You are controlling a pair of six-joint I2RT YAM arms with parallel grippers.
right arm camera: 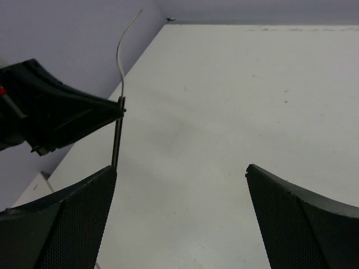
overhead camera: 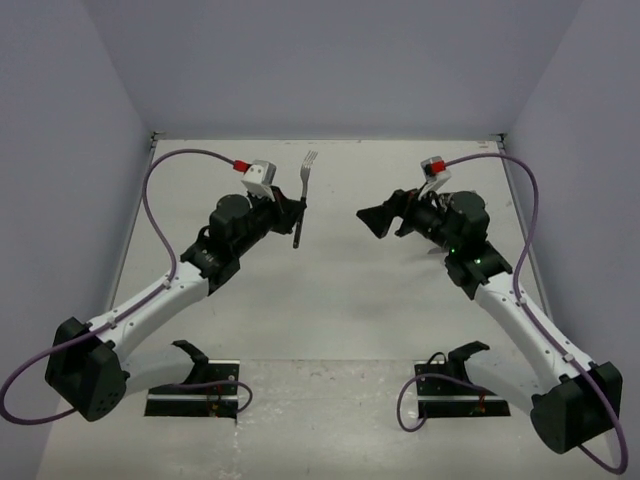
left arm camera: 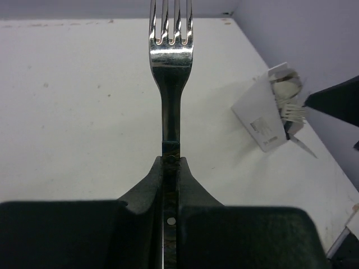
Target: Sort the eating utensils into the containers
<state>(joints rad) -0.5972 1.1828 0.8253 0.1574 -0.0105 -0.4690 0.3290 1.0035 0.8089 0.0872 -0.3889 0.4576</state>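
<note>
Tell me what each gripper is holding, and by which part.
The left gripper is shut on a fork, clamping its dark handle, with the tines pointing out past the fingertips. The right gripper is open and holds nothing.

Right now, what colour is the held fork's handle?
The fork has a dark, nearly black handle; best in the left wrist view.

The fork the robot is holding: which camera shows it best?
The left wrist view: the fork fills the frame, tines and neck sharp, its dark handle clamped in the left tool. The top view shows the fork small but whole; the right wrist view shows it edge-on, a thin curved line.
</note>
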